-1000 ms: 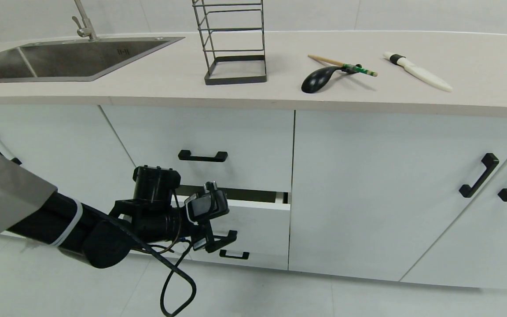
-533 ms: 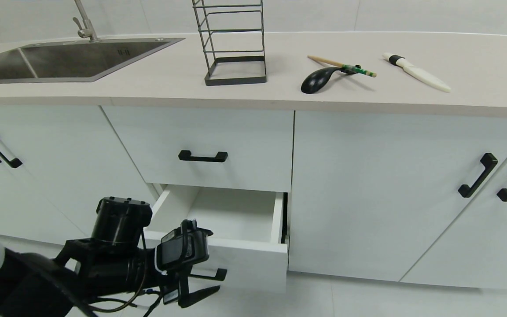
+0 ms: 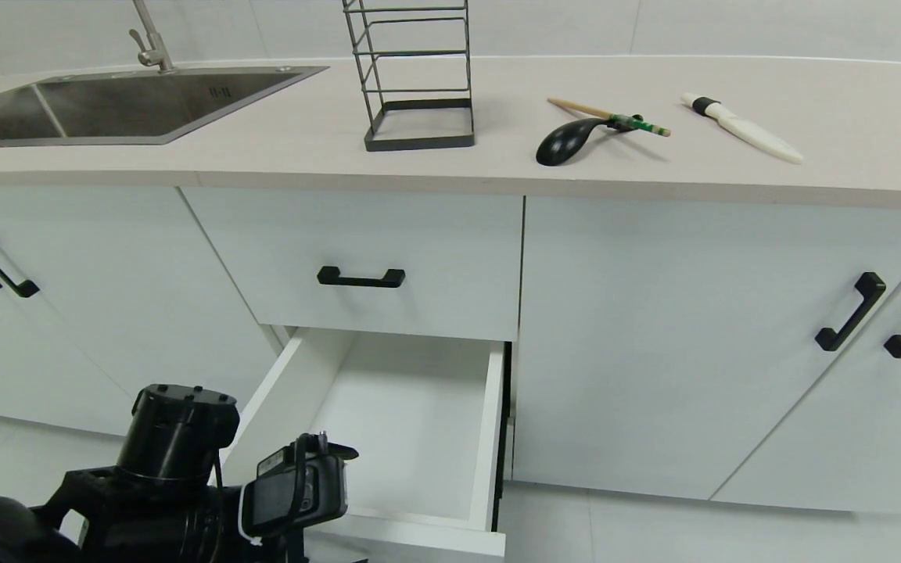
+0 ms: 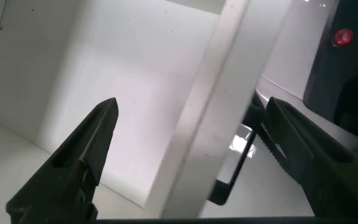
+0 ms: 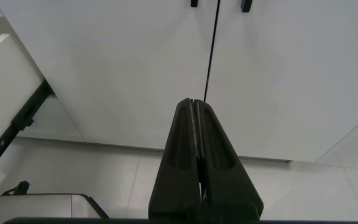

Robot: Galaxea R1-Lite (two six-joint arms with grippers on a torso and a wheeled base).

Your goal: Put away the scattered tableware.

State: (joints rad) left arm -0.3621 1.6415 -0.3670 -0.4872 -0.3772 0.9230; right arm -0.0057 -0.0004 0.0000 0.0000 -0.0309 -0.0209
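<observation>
Black spoon (image 3: 562, 145), chopsticks (image 3: 578, 107), knife (image 3: 741, 127) on counter (image 3: 263, 156) beside wire rack (image 3: 418, 78); left claw (image 4: 190, 107) open astride drawer (image 3: 489, 422) front, right claw (image 5: 194, 107) closed.

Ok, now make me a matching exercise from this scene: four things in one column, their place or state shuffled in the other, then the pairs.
Things
1. lower drawer
2. upper drawer
3. black spoon
4. wire rack

Place or state
a. lying on the counter by the chopsticks
b. pulled open
c. standing upright on the counter
d. closed

Pairs: 1-b, 2-d, 3-a, 4-c
</observation>
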